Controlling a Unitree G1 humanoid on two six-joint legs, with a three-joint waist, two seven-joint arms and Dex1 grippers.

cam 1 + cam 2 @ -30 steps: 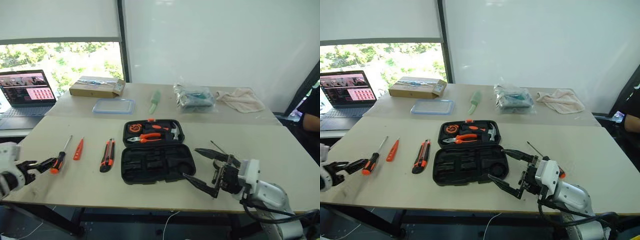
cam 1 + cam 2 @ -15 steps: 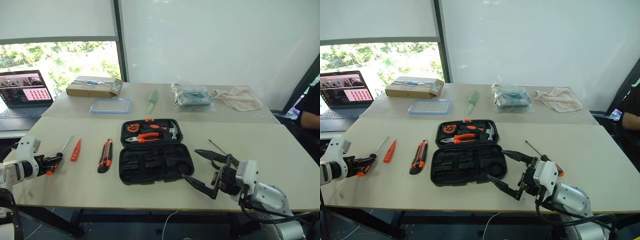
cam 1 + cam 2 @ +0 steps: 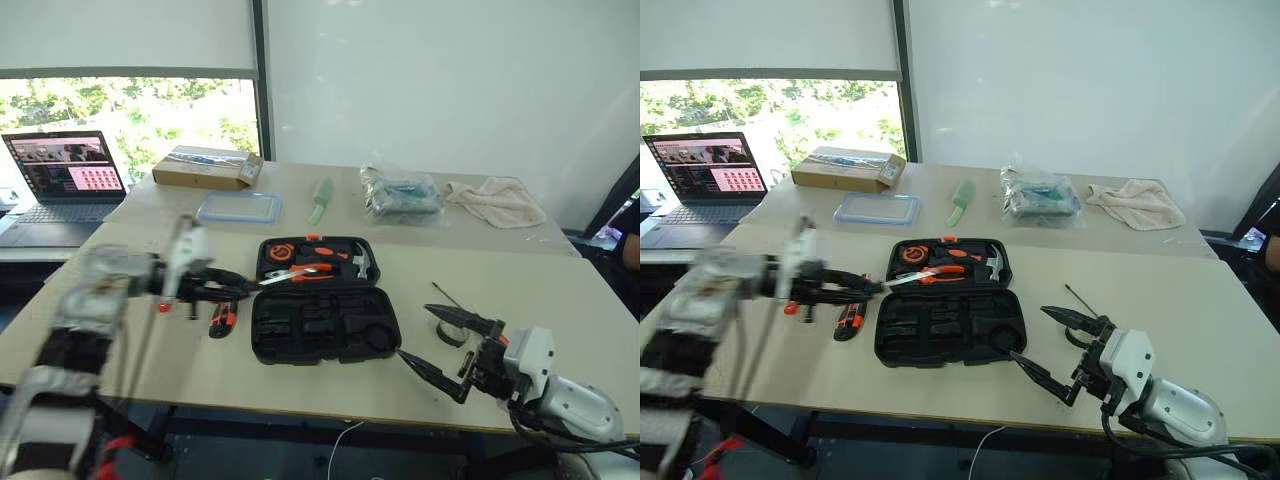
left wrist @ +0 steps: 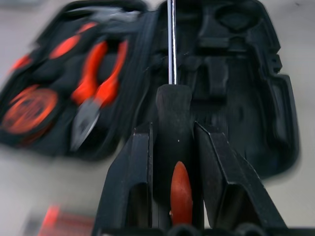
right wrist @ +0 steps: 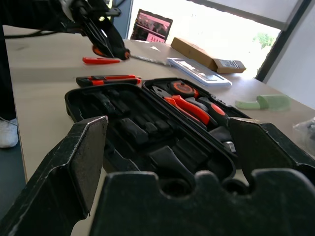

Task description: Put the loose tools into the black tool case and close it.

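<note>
On the pale table (image 3: pixel 560 300) the black tool case (image 3: pixel 325 325) lies open, lid flat away from the robot, with the orange-handled pliers (image 3: pixel 300 275) and the round orange tape measure (image 3: pixel 275 253) seated in the lid half and the near half showing bare shaped slots. Left gripper (image 4: pixel 173 142): fingers pinched on the black-and-orange handle of a screwdriver (image 4: pixel 172 128), the steel shaft pointing out over the case toward the hinge line; in the head views this gripper (image 3: pixel 855 290) hangs just left of the case lid, above the table. Beneath and beside it lie the utility knife (image 3: pixel 848 318), close to the case's left edge, and the small orange tester screwdriver (image 5: pixel 101 60), farther left. Right gripper (image 3: pixel 450 345): fingers spread wide, holding nothing, stationed off the case's near right corner and aimed at it. Just behind that gripper a second screwdriver (image 3: pixel 1077 298) lies on the table, its thin shaft visible, next to a small dark tape roll (image 3: pixel 450 335). Across the far side of the table stand a laptop (image 3: pixel 65 175), a cardboard box (image 3: pixel 208 167), a clear blue-rimmed container (image 3: pixel 238 207), a green object (image 3: pixel 320 195), a plastic bag (image 3: pixel 400 193) and a cloth (image 3: pixel 497 200).
</note>
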